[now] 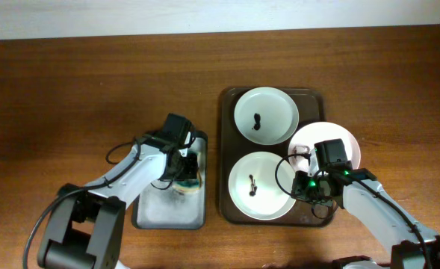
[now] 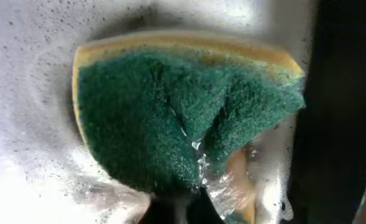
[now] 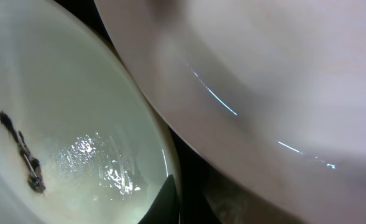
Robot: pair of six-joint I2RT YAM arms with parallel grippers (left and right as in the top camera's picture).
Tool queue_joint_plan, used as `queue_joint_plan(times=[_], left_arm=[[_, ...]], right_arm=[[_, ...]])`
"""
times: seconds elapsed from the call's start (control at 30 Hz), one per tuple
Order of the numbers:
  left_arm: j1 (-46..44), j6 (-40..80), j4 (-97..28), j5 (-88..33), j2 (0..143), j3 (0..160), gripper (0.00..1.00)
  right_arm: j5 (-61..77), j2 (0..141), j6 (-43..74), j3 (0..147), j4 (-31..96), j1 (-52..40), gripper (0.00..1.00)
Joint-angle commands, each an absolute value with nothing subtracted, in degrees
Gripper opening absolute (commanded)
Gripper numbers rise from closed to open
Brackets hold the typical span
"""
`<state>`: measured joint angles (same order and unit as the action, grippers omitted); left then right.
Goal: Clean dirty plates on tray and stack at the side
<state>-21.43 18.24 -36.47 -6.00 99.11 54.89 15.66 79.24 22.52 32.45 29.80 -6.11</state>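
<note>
The dark brown tray (image 1: 228, 149) holds three dirty plates. The far plate (image 1: 273, 108) has a dark smudge. The near plate (image 1: 268, 190) also has a smudge and shows in the right wrist view (image 3: 77, 112). A pale pinkish plate (image 1: 338, 136) lies over the tray's right rim and overlaps the near plate's edge; it also shows in the right wrist view (image 3: 263, 81). My right gripper (image 1: 309, 184) is at the near plate's right rim, with one dark finger (image 3: 168, 200) inside the rim, pinching it. My left gripper (image 1: 187, 168) is shut on the green sponge (image 2: 183, 112), which is creased.
A smaller grey metal tray (image 1: 160, 213), wet with suds, lies left of the brown tray and holds the sponge. Bare wood tabletop (image 1: 70, 97) spreads to the left and along the back. The pale wall edge runs along the top.
</note>
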Motion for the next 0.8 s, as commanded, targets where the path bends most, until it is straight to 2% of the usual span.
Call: queue_joint_plan(times=[0.0,0.03,0.07,0.1,0.17,0.3,0.43,0.57,0.6,0.63,0.77], left_arm=[[-21.2,18.2,-40.5,-4.7,99.8,56.2,0.06],[-21.2,18.2,-42.5,-4.7,99.5,58.2,0.49],[-21.2,18.1,-45.1,-4.5,99.2,60.1,0.57],[-21.2,18.1,-47.3,-4.5,99.2,61.7,0.60],[-21.2,18.1,-51.3,-4.5,99.2,64.6,0.61],[-21.4,17.3,-55.7,-5.0,99.2,68.8,0.57],[-22.1,21.2,-51.3,-4.4,99.4,63.9,0.51],[-22.1,25.3,-40.4,-4.7,99.6,54.6,0.29],[-22.1,25.3,-38.0,-4.7,99.6,52.6,0.18],[-22.1,25.2,-37.1,-4.6,99.6,51.5,0.00],[-21.6,22.9,-44.0,-4.7,98.2,57.1,0.00]], right_arm=[[12.8,79.5,22.8,32.7,30.1,-6.3,0.04],[12.8,79.5,22.8,32.7,30.3,-6.3,0.04],[12.8,79.5,22.8,32.7,30.4,-6.3,0.04],[12.8,79.5,22.8,32.7,30.6,-6.3,0.04],[12.8,79.5,22.8,32.7,30.6,-6.3,0.04],[12.8,79.5,22.8,32.7,30.6,-6.3,0.04],[12.8,79.5,22.8,32.7,30.6,-6.3,0.04],[12.8,79.5,22.8,32.7,30.6,-6.3,0.04],[12.8,79.5,22.8,32.7,30.6,-6.3,0.04],[12.8,79.5,22.8,32.7,30.6,-6.3,0.04],[12.8,79.5,22.7,32.7,30.9,-6.3,0.04]])
